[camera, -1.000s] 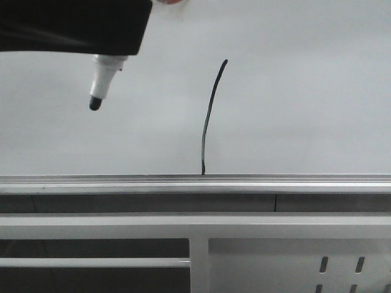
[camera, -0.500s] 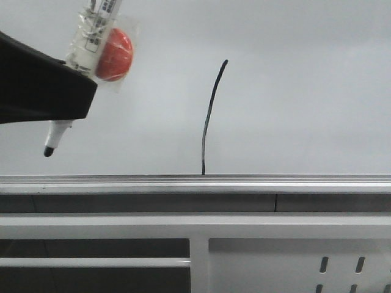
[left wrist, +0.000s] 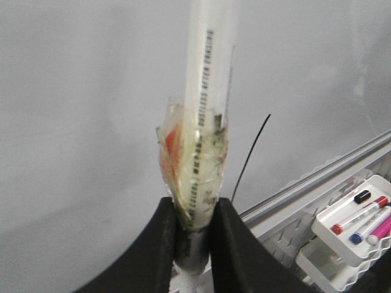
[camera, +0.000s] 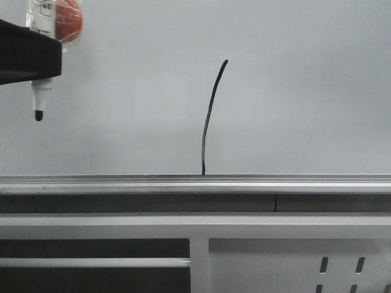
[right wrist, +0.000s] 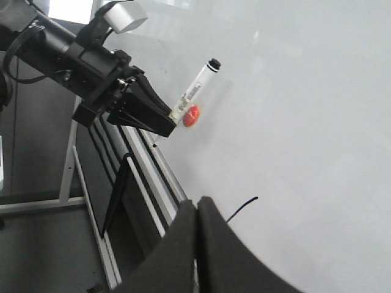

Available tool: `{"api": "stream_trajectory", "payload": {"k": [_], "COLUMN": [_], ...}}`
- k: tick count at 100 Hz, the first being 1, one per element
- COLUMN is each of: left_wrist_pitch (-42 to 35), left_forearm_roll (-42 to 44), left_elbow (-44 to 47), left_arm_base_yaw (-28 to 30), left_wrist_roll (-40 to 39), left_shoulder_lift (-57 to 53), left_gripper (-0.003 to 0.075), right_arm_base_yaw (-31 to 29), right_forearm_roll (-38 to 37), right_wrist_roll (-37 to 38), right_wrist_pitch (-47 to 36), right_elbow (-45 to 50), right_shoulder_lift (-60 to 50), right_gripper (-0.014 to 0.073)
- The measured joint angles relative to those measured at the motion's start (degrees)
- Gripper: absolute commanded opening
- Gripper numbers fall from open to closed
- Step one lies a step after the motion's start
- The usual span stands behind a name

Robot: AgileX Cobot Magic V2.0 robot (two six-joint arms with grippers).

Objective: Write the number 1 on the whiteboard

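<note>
Black line for the number 1 (camera: 209,116) drawn on the whiteboard (camera: 305,91), near the middle in the front view. Runs up from the silver rail (camera: 244,181), bends a little, top leaning to the right. Bottom end touching the rail.

Left pincer (left wrist: 195,213) up at the far left of the front view, well apart from the line. Pinching a white marker pen (left wrist: 204,110) between two black fingers (left wrist: 160,244). Pen nearly upright, black tip (camera: 38,114) pointing down, off the rail and away from the line. Clear tape and a round red thing (camera: 68,18) wrapped around the pen just above the fingers.

Right pincer (right wrist: 197,210) low in its own view, both black fingers pressed together with nothing between them. Same black line (right wrist: 242,208) seen just past its tips.

Below the rail, a white metal frame (camera: 198,223) with slots. Off to the side in the left wrist view, a white tray (left wrist: 351,229) holding more markers with red, blue, pink and black caps.
</note>
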Motion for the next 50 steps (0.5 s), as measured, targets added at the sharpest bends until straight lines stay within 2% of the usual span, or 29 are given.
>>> {"api": "stream_trajectory", "payload": {"k": [18, 35, 50], "left_wrist_pitch": [-3.4, -7.0, -12.9], "left_forearm_roll": [7.3, 17.3, 20.6], "left_elbow": [0.5, 0.6, 0.6], "left_arm_base_yaw": [0.0, 0.0, 0.0], "left_wrist_roll": [-8.8, -20.1, -27.9], "left_shoulder_lift": [5.3, 12.8, 18.2], "left_gripper": [-0.0020, -0.0020, -0.0020], "right_arm_base_yaw": [0.0, 0.0, 0.0], "right_forearm_roll": [-3.1, -4.1, -4.7], "right_wrist_roll": [2.2, 2.3, 2.4], "right_wrist_pitch": [-0.7, -1.7, -2.3], "right_elbow": [3.2, 4.6, 4.6], "right_shoulder_lift": [-1.9, -1.9, -1.9], "right_gripper": [-0.0069, -0.0069, -0.0069]}}
